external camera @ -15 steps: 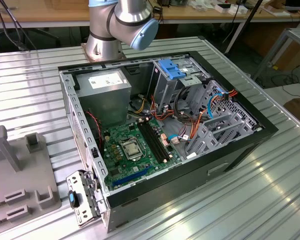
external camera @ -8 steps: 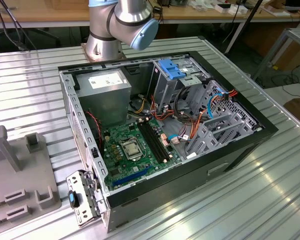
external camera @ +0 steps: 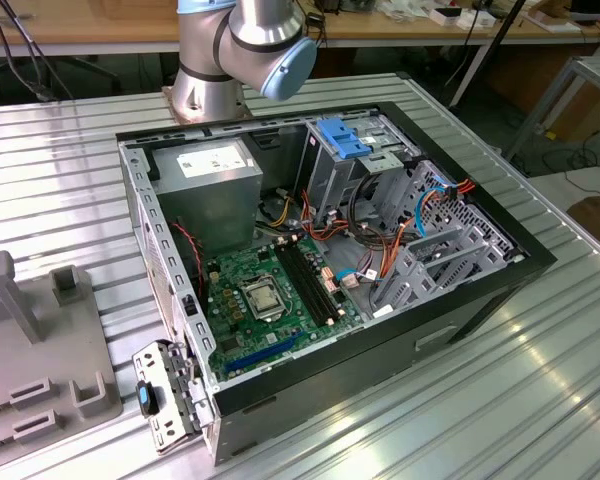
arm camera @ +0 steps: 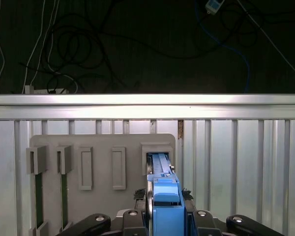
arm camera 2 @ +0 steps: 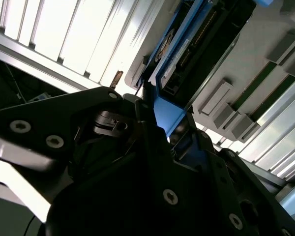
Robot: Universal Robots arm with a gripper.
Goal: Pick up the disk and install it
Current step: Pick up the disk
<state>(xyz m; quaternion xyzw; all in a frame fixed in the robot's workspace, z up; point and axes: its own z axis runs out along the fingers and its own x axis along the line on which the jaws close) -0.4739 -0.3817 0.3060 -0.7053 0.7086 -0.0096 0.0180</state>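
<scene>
The disk (arm camera: 164, 187) stands on edge in the end slot of the grey holder (arm camera: 103, 147) near the table (arm camera: 236, 162) edge, the gripper (arm camera: 164, 197) clamped on its blue end rail, which looks the right hold for something stiff, weighty and likely shock-sensitive.

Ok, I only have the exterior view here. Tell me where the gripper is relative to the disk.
Observer: In the first wrist view the gripper is right at the disk, which stands on edge in a slot of the grey holder.
Operator: Report what else sits in that holder.
Observer: Two green strips stand in the slots farthest from the disk. The two slots between look empty.
Operator: Now describe the disk's side.
Observer: In the second wrist view a blue rail frames its dark body.
</scene>
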